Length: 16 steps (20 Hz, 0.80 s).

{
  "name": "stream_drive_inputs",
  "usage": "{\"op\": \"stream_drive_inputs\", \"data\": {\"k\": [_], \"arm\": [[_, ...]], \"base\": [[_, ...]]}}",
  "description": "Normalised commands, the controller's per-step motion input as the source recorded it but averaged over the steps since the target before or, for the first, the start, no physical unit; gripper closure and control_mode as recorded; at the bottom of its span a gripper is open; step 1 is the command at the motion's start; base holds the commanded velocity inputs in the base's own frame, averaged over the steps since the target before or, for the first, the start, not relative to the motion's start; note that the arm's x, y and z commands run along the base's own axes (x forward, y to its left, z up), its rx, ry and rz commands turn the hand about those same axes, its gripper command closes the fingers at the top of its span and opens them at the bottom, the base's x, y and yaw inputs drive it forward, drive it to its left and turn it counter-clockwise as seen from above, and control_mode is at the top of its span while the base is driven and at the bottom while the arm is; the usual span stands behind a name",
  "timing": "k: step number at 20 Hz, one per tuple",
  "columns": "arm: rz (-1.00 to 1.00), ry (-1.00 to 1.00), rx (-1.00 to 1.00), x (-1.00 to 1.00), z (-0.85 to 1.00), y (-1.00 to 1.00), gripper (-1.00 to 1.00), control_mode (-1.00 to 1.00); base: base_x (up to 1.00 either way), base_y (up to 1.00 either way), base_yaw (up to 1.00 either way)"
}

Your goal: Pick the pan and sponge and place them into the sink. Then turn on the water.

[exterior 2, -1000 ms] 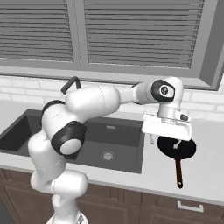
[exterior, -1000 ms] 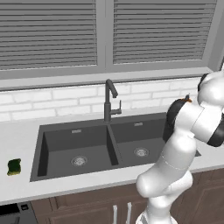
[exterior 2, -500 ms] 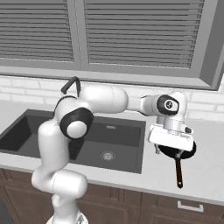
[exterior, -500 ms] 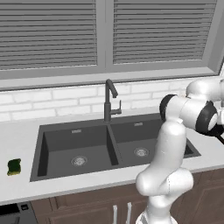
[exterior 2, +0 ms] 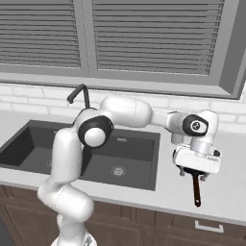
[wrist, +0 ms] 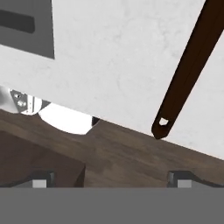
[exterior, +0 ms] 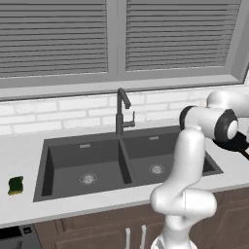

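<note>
lowered since half a second ago, the gripper (exterior 2: 194, 174) now hangs close over the pan (exterior 2: 195, 185) on the tabletop (exterior 2: 230, 192) to the right of the sink (exterior 2: 137, 149), its fingers spread wide apart and holding nothing. the pan's long dark handle (wrist: 186, 74) points toward the tabletop's front edge, while the sponge (exterior: 16, 185) lies on the tabletop left of the sink.

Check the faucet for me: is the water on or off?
Off. No blue stream falls from the faucet spout in the left base view, and both basins of the sink look dry, their drains bare.
</note>
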Motion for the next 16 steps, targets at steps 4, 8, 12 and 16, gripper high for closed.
{"op": "stream_drive_inputs", "data": {"k": [4,8,12,16], "arm": [[0.0,-0.26,0.02,0.0,-0.32,-0.12,-1.0,-1.0],[-0.06,-0.28,0.0,0.01,-0.34,-0.03,-1.0,-1.0],[-0.04,-0.15,0.0,0.23,-0.35,-0.2,-1.0,-1.0],[0.0,0.02,0.0,0.35,-0.1,-0.47,-1.0,-1.0]], "base": [[0.0,0.0,0.0],[0.0,0.0,0.0],[0.0,0.0,0.0],[0.0,0.0,0.0]]}}
